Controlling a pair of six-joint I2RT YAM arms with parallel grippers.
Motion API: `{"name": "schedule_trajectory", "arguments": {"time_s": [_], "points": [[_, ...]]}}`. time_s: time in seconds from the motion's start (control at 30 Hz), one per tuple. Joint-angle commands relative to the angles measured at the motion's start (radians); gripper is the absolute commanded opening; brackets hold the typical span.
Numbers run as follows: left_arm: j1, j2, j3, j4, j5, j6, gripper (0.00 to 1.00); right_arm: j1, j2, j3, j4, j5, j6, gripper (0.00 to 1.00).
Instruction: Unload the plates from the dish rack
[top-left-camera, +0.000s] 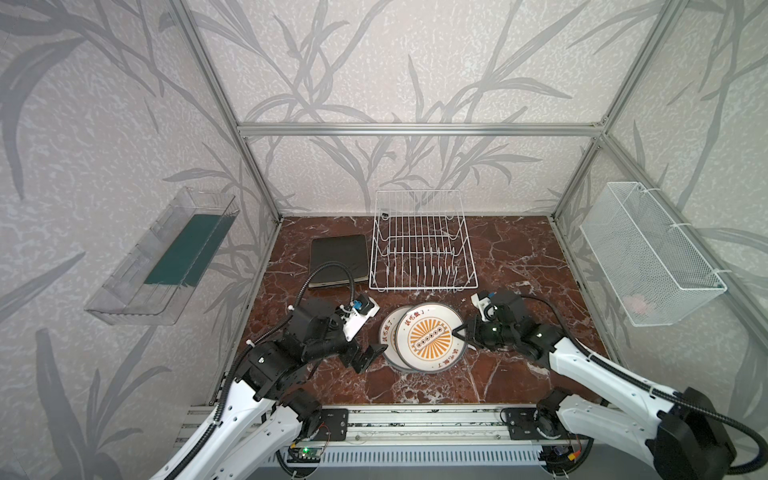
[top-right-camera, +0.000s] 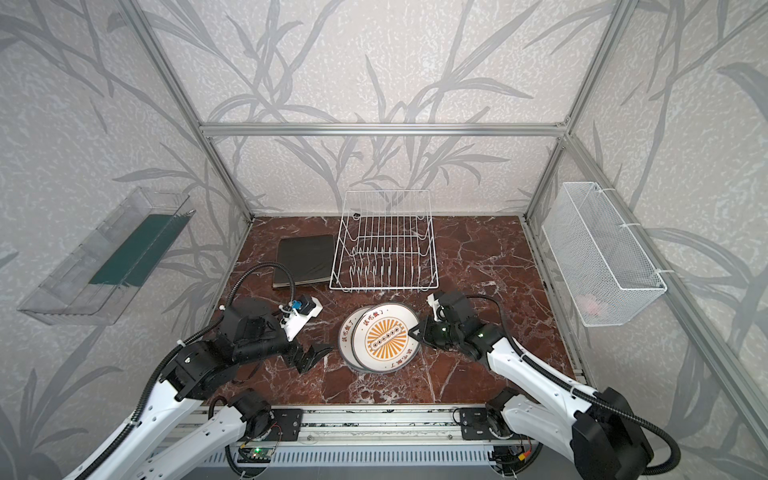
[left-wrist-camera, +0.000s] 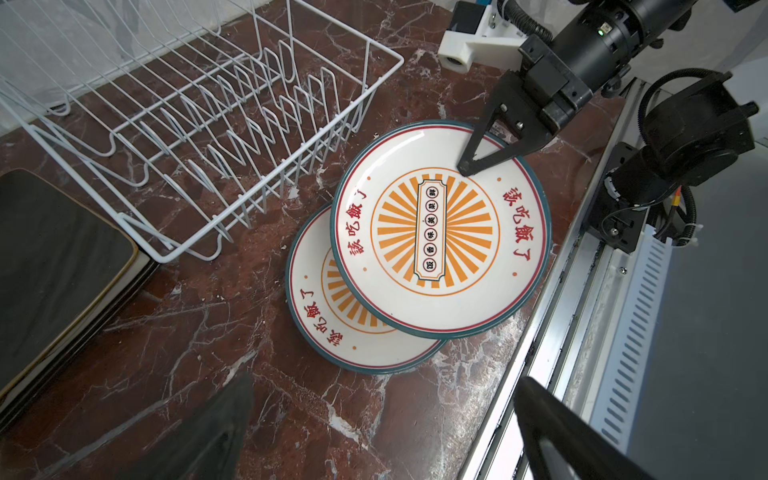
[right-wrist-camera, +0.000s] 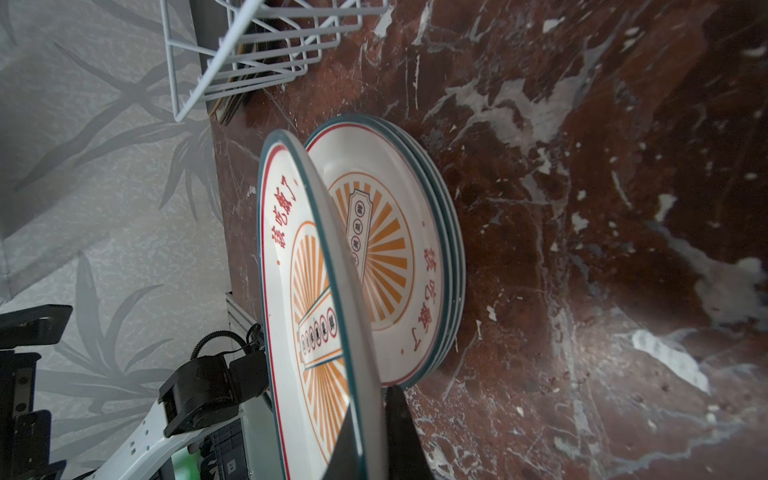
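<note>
Left of the dish rack (top-left-camera: 422, 245) lie the stacked square plates (top-left-camera: 338, 262). In front of it my left gripper (top-left-camera: 369, 355) hangs released beside the round stack (top-left-camera: 388, 330), and my right gripper (top-left-camera: 459, 332) pinches the top round plate (top-left-camera: 430, 336) (by its rim), tilted above.

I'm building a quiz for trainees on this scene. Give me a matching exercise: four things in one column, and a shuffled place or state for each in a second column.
Column one:
1. dish rack
2. left gripper
3. right gripper
4. square black plates

Column two:
A. shut on the rim of the top round plate
B. holds no plates
C. open, holding nothing
D. stacked on the table beside the rack

Pairs: 1-B, 2-C, 3-A, 4-D
</note>
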Motion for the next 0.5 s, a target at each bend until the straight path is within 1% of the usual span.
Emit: {"name": "schedule_trajectory", "arguments": {"time_s": [0.0,0.13,0.33,0.47], "points": [[0.007,0.006,-0.012,0.005,-0.025,0.024,0.99,0.012,0.044,0.031,0.120,-0.005,0.021,0.00],[0.007,0.005,-0.018,0.028,-0.067,0.031,0.99,0.024,0.109,0.030,0.179,-0.010,0.032,0.00],[0.010,0.021,-0.038,0.086,-0.076,0.000,0.99,0.034,0.178,0.036,0.231,-0.011,0.051,0.00],[0.010,0.039,-0.034,0.065,-0.097,0.009,0.99,0.041,0.206,0.039,0.241,-0.014,0.051,0.05]]}}
